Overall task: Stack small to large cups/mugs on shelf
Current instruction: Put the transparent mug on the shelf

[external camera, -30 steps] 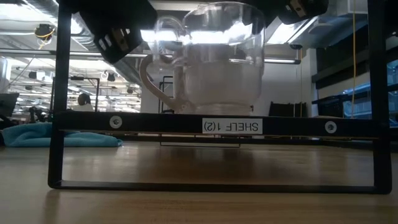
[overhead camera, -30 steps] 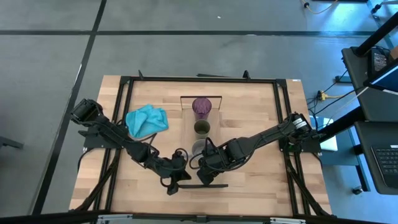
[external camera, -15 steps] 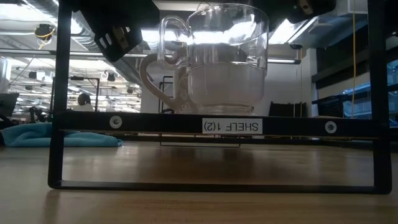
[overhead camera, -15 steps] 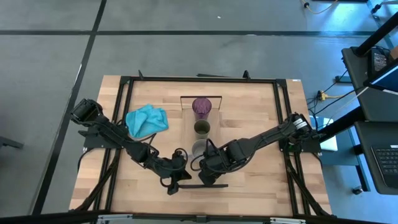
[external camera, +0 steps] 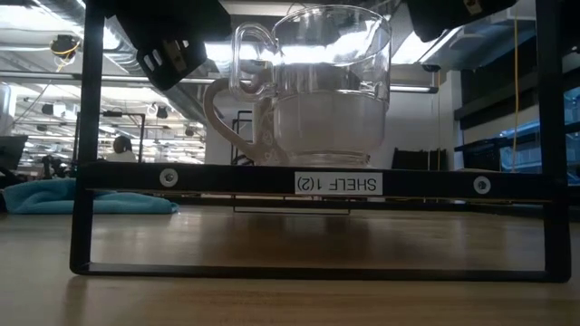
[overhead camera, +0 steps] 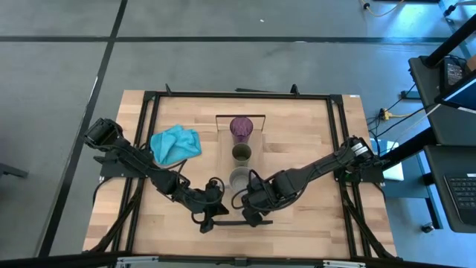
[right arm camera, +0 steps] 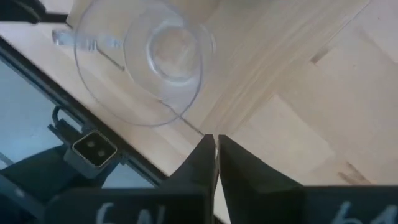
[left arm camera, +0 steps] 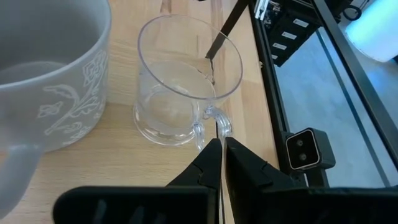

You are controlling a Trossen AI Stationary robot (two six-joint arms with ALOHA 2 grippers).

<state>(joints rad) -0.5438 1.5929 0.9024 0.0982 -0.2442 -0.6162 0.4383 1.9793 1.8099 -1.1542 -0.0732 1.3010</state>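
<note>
A: Starting at the near end of the shelf (overhead camera: 245, 220), at 6 o'clock in the overhead view, what stands there?

B: A clear glass mug (left arm camera: 183, 93) stands upright on the light-wood board, its handle toward the left gripper (left arm camera: 221, 163). That gripper's two fingers are pressed together just short of the handle and hold nothing. The right gripper (right arm camera: 216, 158) hangs above the mug, off to one side, with its fingers also nearly touching and nothing between them.

A: And farther along the board?

B: Toward 12 o'clock comes the grey mug (overhead camera: 238, 177), just beside the glass one. Then comes the olive cup (overhead camera: 242, 153), and last the purple tumbler (overhead camera: 241, 128) at the far end. All four stand in one line on the shelf. A teal cloth (overhead camera: 175, 144) lies on the table at about 10 o'clock, well apart from them.

A: How much of the job is left?

B: Very little, as I judge it. The row already runs from the smallest near end to the tallest far end. What seems to remain is for both arms to draw clear.

A: What changed over the last second?

B: The glass mug shifted slightly and settled from a second ago. The right gripper closed and pulled back toward 4 o'clock, off the mug. The left arm barely moved.
</note>
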